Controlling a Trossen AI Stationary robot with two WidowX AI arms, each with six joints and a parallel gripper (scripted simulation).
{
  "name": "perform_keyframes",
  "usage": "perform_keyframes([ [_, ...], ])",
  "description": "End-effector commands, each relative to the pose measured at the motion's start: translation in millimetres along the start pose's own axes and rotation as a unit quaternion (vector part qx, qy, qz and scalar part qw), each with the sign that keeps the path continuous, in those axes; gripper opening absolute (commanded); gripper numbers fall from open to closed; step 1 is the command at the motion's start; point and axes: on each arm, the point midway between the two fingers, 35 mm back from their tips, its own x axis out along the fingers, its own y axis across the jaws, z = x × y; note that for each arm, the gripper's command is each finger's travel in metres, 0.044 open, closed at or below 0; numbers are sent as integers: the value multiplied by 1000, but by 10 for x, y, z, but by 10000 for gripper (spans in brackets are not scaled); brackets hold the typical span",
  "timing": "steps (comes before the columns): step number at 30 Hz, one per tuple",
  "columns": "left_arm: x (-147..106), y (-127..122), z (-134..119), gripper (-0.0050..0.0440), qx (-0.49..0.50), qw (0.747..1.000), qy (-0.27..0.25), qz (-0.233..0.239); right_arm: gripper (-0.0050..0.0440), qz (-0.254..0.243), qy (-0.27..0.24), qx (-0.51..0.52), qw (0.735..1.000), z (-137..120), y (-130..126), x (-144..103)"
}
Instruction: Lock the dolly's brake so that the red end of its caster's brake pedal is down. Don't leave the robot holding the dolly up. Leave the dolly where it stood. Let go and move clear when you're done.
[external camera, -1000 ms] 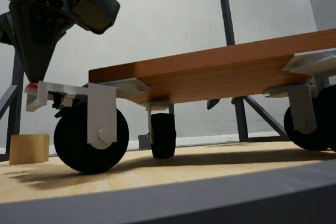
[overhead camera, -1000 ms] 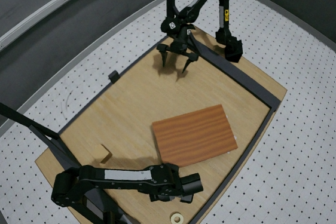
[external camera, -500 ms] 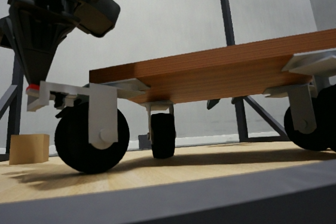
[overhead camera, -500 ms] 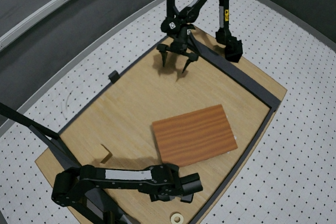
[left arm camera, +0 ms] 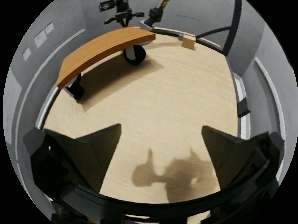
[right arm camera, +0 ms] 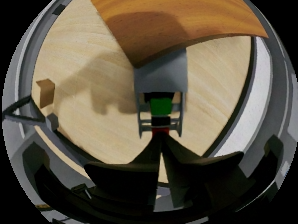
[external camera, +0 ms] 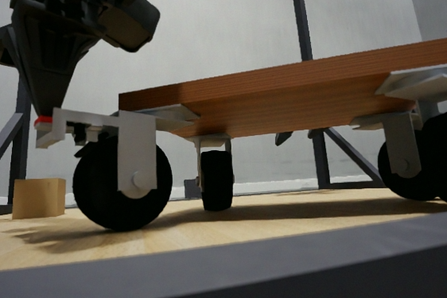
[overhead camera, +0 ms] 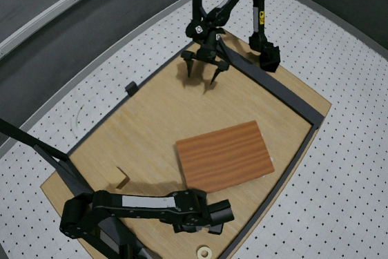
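Observation:
The dolly (overhead camera: pixel 224 155) has a red-brown wooden deck and stands on its wheels on the light wooden board; it also shows in the exterior view (external camera: pixel 286 86). Its near caster (external camera: pixel 123 177) carries a grey brake pedal (external camera: pixel 60 127) with a red end (external camera: pixel 43 120). My right gripper (external camera: pixel 45 114) is shut, and its tip touches the top of that red end. In the right wrist view the shut fingers (right arm camera: pixel 160 139) meet the red end (right arm camera: pixel 160 131), with a green part (right arm camera: pixel 160 104) behind it. My left gripper (overhead camera: pixel 201 72) is open and empty, far from the dolly (left arm camera: pixel 100 56).
A small wooden block (overhead camera: pixel 119 176) stands near the right arm's base and also shows in the exterior view (external camera: pixel 39 197). A white ring (overhead camera: pixel 204 253) lies at the board's near edge. Dark frame rails (overhead camera: pixel 276 88) border the board. A small black block (overhead camera: pixel 131 88) sits on the far rail.

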Motion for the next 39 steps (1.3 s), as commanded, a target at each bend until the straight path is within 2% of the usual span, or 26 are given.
perform_keyframes([
  [1, -34, -55, 64, 440, -2, 1000, -7, -7, -50, -1, -2, -2, 1000, 21, 4, 8],
  [39, -34, -55, 64, 440, -2, 1000, -7, -7, -50, -1, -3, -1, 1000, 16, 1, 60],
])
